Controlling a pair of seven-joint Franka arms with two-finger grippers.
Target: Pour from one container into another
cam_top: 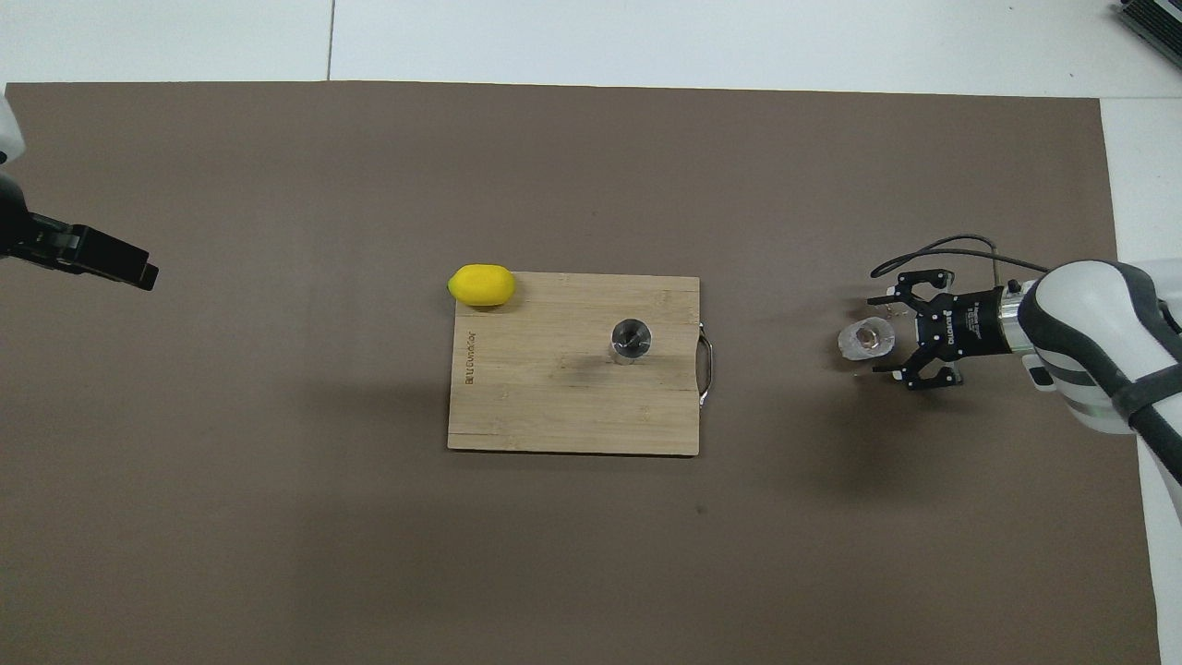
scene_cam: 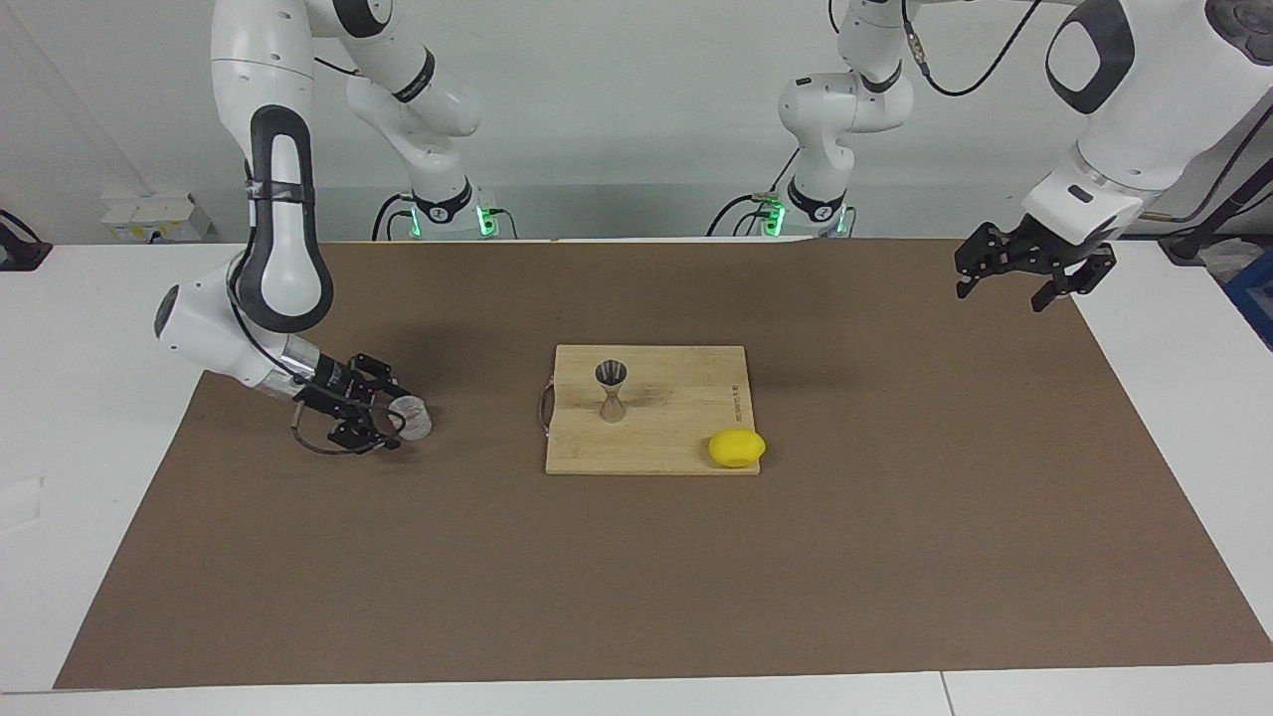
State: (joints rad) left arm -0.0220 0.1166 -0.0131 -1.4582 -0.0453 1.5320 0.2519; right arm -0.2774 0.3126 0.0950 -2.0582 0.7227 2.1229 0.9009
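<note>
Tumbler (scene_cam: 412, 418) seemingly between low right gripper's (scene_cam: 383, 423) spread fingers

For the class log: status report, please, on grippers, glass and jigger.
Right gripper open around glass, at right arm's end. Left gripper open, waiting. Jigger upright on board; lemon clear of path.

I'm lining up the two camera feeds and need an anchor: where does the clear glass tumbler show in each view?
Facing view: the glass tumbler stands on the brown mat toward the right arm's end of the table, at the open right gripper.
Overhead view: the tumbler is at mid-height near that picture's right edge, just ahead of the right gripper.
Shared landmark: the wooden cutting board at the table's middle, with the steel jigger on it.
</note>
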